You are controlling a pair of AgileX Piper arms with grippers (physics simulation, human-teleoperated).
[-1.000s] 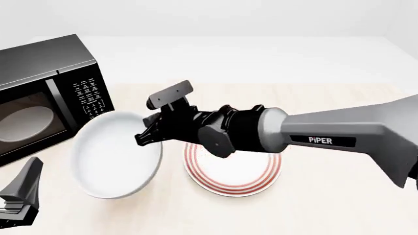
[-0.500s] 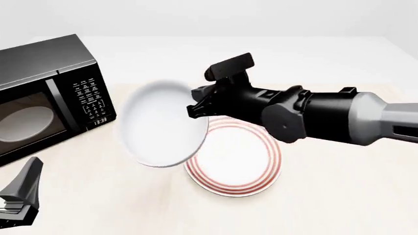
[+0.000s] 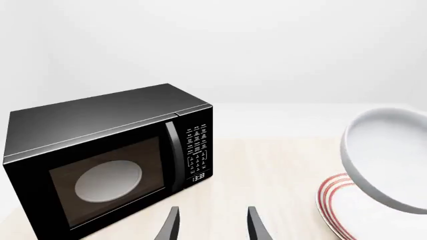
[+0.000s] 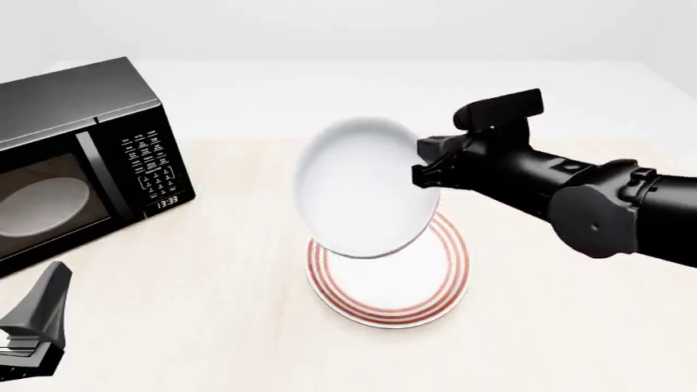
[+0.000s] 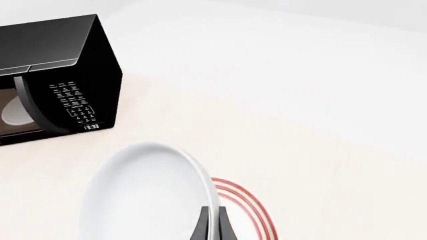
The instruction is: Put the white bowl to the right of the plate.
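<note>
The right end effector [image 4: 427, 173] is shut tight on the rim of the white bowl [image 4: 363, 188]. It holds the bowl up in the air, off the counter [image 4: 566, 327]. The bowl is tipped on its side, so its open face looks toward the front camera. In the front view the bowl hangs over the back part of the plate [image 4: 392, 282] and hides some of it. The plate lies flat on the counter, and its red rings show at the front and right.

In the right wrist view, the two thin fingers [image 5: 202, 227] sit close together with the bowl's edge pinched between them. The bowl fills the space next to them, and a bit of the plate peeks out behind it.

The left end effector [image 3: 212, 227] is low, near the front left corner of the counter. Its fingers are spread apart and hold nothing.

A black microwave [image 4: 77, 155] stands at the left of the counter, well apart from the plate. A pale round disc [image 4: 44, 204] shows through its door. The left wrist view looks at the microwave, with the bowl and plate off to one side.
</note>
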